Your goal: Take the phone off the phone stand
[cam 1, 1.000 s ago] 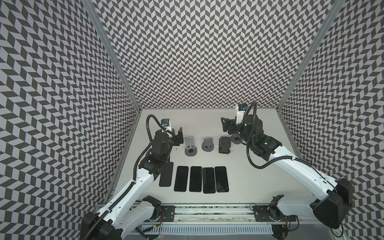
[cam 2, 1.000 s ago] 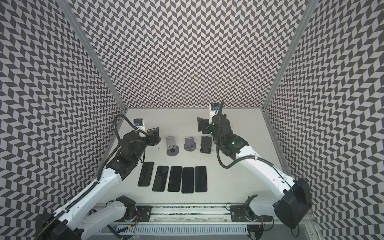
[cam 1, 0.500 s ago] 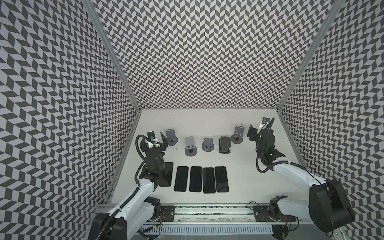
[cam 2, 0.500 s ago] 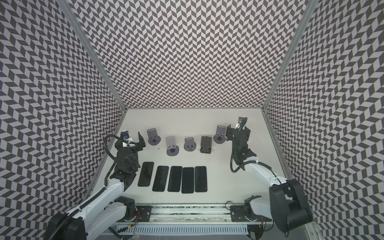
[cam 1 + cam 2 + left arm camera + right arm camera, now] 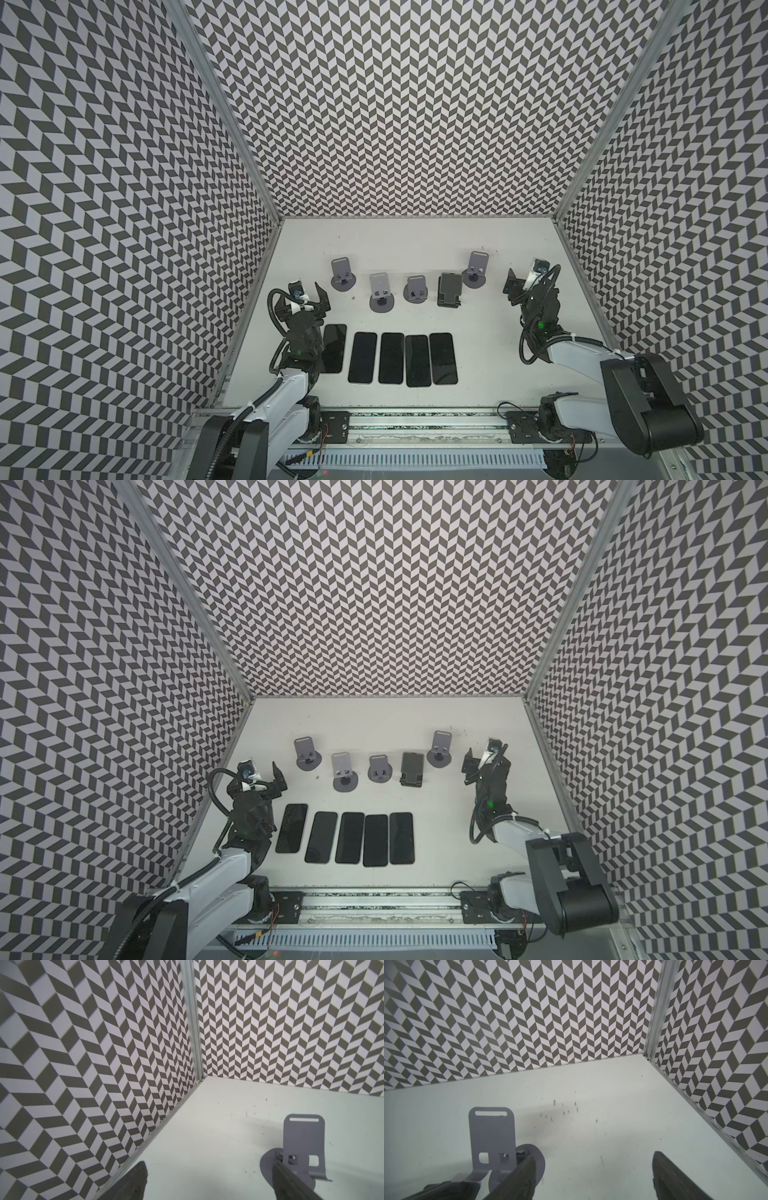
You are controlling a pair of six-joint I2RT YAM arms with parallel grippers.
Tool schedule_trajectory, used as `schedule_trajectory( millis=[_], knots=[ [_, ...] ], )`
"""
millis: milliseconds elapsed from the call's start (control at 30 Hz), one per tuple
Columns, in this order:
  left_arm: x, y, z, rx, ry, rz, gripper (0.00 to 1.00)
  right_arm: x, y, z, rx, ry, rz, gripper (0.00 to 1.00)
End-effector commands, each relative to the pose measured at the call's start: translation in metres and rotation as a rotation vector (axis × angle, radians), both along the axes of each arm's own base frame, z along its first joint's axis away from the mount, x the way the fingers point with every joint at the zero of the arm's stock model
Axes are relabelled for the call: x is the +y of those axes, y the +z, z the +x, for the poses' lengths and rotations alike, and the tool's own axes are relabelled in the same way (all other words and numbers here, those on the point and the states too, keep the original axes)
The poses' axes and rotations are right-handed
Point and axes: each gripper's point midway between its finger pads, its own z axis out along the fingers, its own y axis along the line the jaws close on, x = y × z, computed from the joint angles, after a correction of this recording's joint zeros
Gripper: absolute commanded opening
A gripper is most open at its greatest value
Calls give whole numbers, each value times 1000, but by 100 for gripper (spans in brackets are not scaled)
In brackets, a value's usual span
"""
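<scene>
Your white table (image 5: 415, 241) sits boxed in by walls (image 5: 374, 124) covered in a grey-and-white zigzag pattern. In both top views you see five phones (image 5: 391, 358) lying flat, side by side, in a row on the near half of the table. Behind them runs a loose row of four grey stands (image 5: 380, 291) with bare backs and one dark stand (image 5: 449, 289). At this size you cannot tell whether anything leans on the dark one. Your left gripper (image 5: 309, 296) hovers just behind the leftmost phone (image 5: 334, 348), near the leftmost grey stand (image 5: 343, 276), and its arm covers that phone's left edge. Your right gripper (image 5: 519, 284) hangs to the right of the rightmost grey stand (image 5: 476, 268), well apart from the phones.

In the left wrist view, the two fingers (image 5: 135, 1180) stand wide apart with only bare table between them, so this gripper is open and holds nothing. The leftmost grey stand (image 5: 302, 1142) shows behind one finger.

In the right wrist view, the fingers (image 5: 668, 1178) are likewise spread over bare table, open and holding nothing, with the rightmost grey stand (image 5: 492, 1136) beside one of them
</scene>
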Motion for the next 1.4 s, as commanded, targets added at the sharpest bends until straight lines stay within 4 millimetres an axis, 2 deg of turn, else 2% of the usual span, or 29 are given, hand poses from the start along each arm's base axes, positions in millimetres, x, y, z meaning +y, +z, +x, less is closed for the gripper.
schedule_trajectory(
  millis=[0,100,233,367,400,500,600,700,767,867,967,1367],
  knots=[
    [-12,10,7,-79,-88,-18,95,8,22,5,-132,62,-24,85],
    [-19,3,15,-78,-147,-17,95,17,24,9,-149,121,-76,86],
    [-34,8,28,-104,-259,16,97,21,17,11,-158,183,-78,87],
    [-41,5,42,-86,-355,2,99,7,14,3,-204,167,-28,85],
    [-42,2,47,-68,-375,-12,99,2,9,-7,-220,154,-12,85],
    [-46,1,56,-57,-423,-40,99,-6,11,-8,-244,130,11,89],
    [-56,6,51,-120,-497,-36,99,-6,7,0,-210,123,13,94],
    [-63,-3,48,-126,-530,-14,100,-6,7,0,-212,124,11,99],
    [-59,-8,46,-140,-494,-10,100,-6,7,0,-213,124,10,99],
    [-25,-20,67,-65,-273,-107,100,-6,7,0,-213,128,7,99],
    [-25,-17,64,-90,-219,-64,100,-5,7,1,-211,131,5,99],
    [-25,-20,65,-70,-215,-68,100,-4,6,2,-206,138,1,99]
  ],
)
